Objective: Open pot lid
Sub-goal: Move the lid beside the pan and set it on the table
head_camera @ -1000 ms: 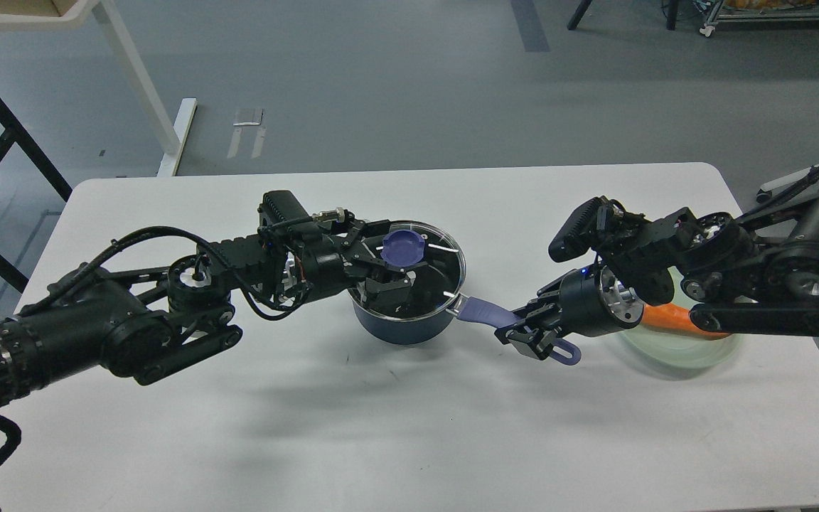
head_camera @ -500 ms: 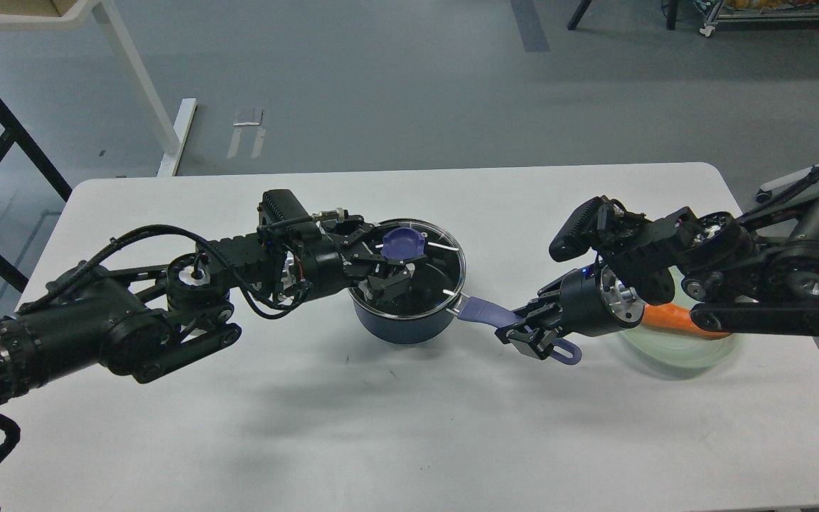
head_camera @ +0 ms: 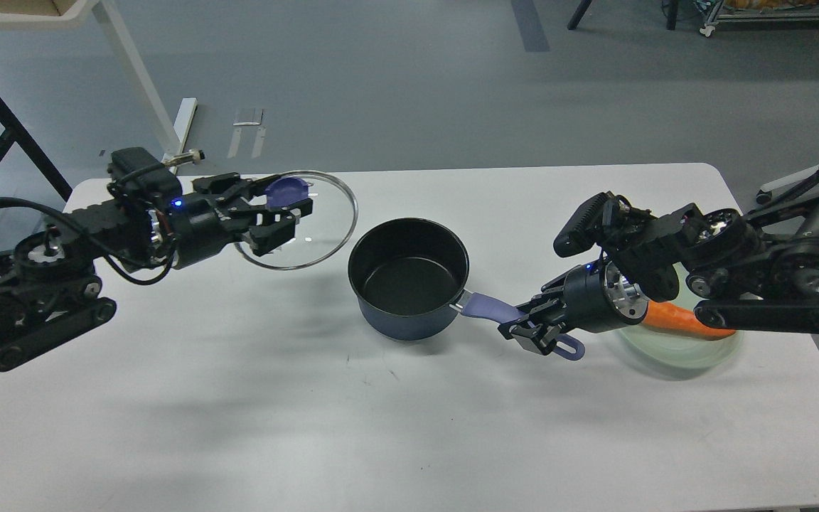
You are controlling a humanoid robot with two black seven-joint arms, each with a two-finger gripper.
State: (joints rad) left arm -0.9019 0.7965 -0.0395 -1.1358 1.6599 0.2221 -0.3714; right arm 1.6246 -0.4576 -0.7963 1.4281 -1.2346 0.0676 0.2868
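Left gripper [head_camera: 283, 210] fingers clamp the purple knob of the glass lid [head_camera: 298, 220], held left of the open pot [head_camera: 409, 279] on the table [head_camera: 381, 427]. Right gripper [head_camera: 532, 328] fingers closed on pot handle [head_camera: 488, 309].

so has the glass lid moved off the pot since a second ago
Yes. The glass lid, gripped by its knob in the left gripper, has moved left, clear of the pot, which stays put on the table.

Bright even light, soft shadows.
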